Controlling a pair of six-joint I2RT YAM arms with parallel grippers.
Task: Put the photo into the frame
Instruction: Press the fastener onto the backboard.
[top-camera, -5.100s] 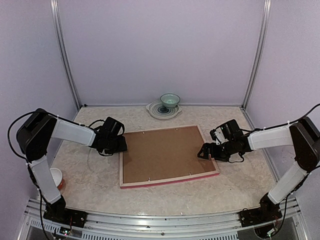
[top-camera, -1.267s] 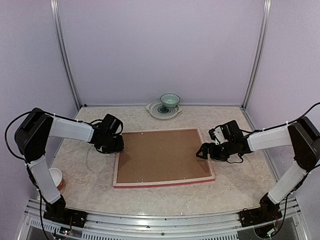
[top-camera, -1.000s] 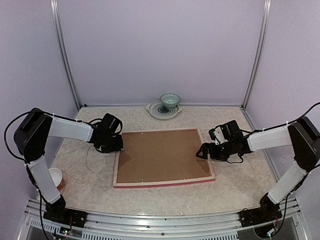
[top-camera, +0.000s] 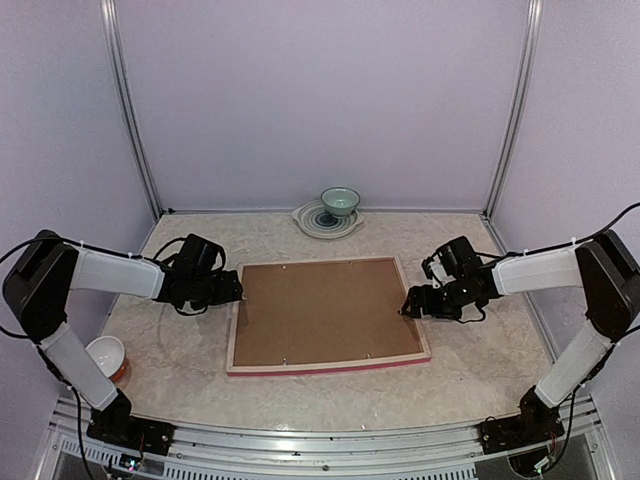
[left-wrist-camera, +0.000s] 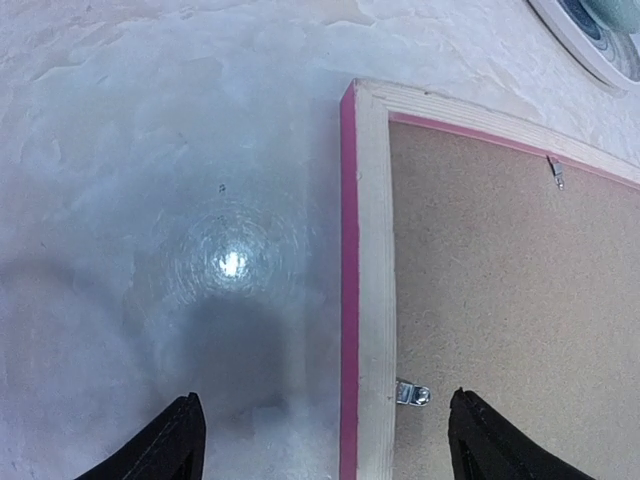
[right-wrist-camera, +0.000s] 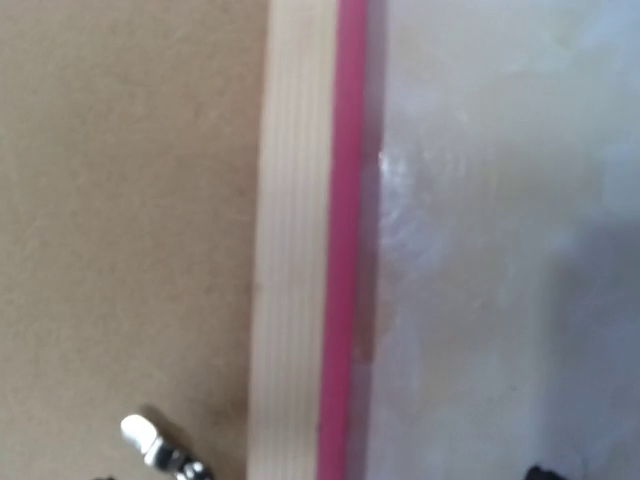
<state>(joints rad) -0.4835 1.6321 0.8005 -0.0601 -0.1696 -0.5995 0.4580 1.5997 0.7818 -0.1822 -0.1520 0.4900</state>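
The frame (top-camera: 330, 368) lies face down on the table, pale wood up with a pink edge. The brown hardboard backing (top-camera: 325, 310) fills it. The photo is hidden. My left gripper (top-camera: 232, 290) is at the left rail. In the left wrist view it (left-wrist-camera: 330, 445) is open, its fingers (left-wrist-camera: 170, 445) straddling the rail (left-wrist-camera: 372, 250) without touching it, near a metal tab (left-wrist-camera: 412, 394). My right gripper (top-camera: 410, 305) is at the right rail (right-wrist-camera: 295, 250). Only its dark fingertips (right-wrist-camera: 540, 472) show at the bottom edge, set wide apart either side of the rail, open.
A green bowl (top-camera: 340, 201) sits on a patterned plate (top-camera: 310, 220) at the back wall. A small white and orange bowl (top-camera: 105, 355) stands by the left arm's base. Metal posts rise at both back corners.
My left gripper has opened, let go of the left rail and drawn back to the left. Since five seconds ago the frame has shifted left and squared up. It has lain still this last second.
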